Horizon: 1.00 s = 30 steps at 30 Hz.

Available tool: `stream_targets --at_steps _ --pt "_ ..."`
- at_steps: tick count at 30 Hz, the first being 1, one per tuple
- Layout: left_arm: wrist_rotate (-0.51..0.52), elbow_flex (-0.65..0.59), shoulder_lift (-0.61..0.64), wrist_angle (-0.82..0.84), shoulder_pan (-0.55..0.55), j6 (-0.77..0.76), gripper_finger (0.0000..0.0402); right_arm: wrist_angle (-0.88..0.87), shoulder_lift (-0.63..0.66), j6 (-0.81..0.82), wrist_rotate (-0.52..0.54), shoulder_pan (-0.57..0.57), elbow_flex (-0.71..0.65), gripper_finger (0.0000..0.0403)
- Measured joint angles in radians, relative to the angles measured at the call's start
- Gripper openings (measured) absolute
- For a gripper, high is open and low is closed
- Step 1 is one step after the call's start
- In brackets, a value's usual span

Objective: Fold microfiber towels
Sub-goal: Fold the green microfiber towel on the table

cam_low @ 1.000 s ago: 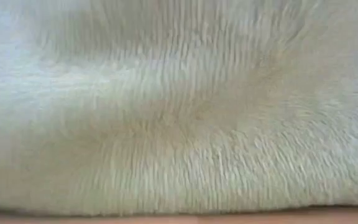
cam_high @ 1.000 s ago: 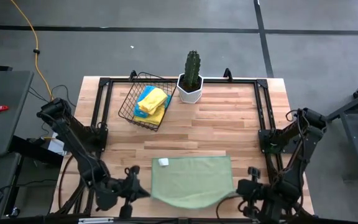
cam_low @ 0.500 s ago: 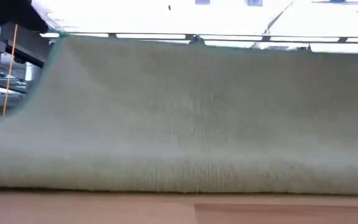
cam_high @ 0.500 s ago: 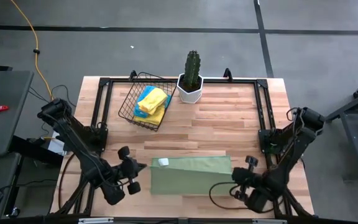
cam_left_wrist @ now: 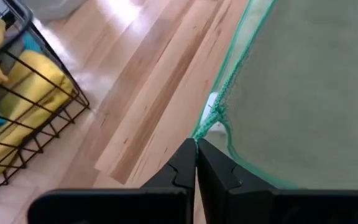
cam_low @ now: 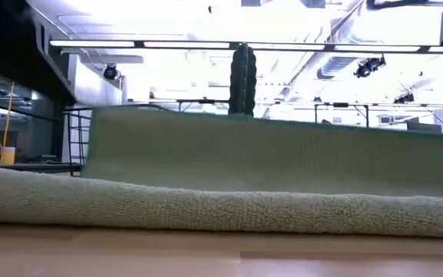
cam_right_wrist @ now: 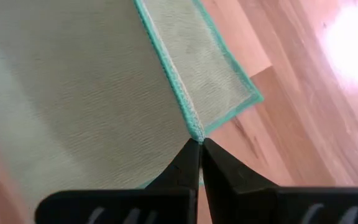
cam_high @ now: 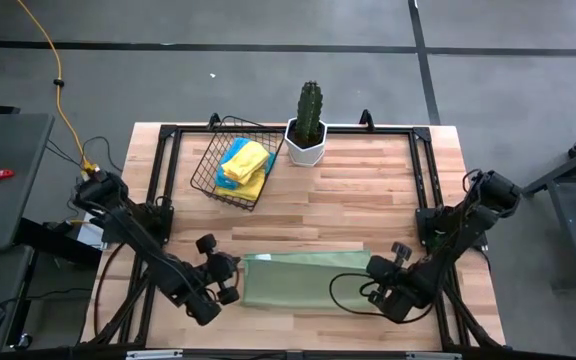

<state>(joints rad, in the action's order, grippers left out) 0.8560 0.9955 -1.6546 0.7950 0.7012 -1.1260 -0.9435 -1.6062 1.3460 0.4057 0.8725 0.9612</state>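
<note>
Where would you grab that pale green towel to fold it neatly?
By its two near corners, as now: the left gripper and right gripper each pinch the stitched green edge of the pale green towel. The hem is firm, and holding both ends keeps the lifted edge straight.

pale green towel [cam_high: 303, 280] now doubled: near edge lifted off counter and carried toward its far edge, showing a narrower strip. left claw [cam_left_wrist: 196, 149] and right claw [cam_right_wrist: 200, 145], each pinched on a hem corner, have moved inward from counter's near edge.
</note>
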Motion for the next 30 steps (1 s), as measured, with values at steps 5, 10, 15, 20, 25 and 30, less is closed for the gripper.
stream_targets --at_steps 5,10,15,20,25,30 --pt "-0.034 0.000 -0.076 0.001 -0.021 -0.031 0.0000 0.003 0.001 -0.006 0.006 -0.012 -0.021 0.0000" --pt "-0.080 0.003 -0.121 0.002 -0.021 -0.110 0.0000 0.007 0.002 -0.024 0.013 -0.019 -0.021 0.0000" --pt "-0.114 0.061 -0.076 0.010 0.012 -0.091 0.0000 0.001 0.002 -0.079 -0.038 -0.020 0.006 0.0000" --pt "-0.173 0.164 0.002 0.025 0.060 0.020 0.0000 -0.013 0.003 -0.168 -0.044 0.023 0.139 0.0000" --pt "-0.365 0.243 0.034 0.014 0.109 0.057 0.0000 0.008 0.004 -0.184 -0.036 0.087 0.276 0.0000" --pt "-0.423 0.262 0.028 -0.008 0.156 0.087 0.0000 0.044 0.004 -0.223 0.010 0.129 0.314 0.0000"
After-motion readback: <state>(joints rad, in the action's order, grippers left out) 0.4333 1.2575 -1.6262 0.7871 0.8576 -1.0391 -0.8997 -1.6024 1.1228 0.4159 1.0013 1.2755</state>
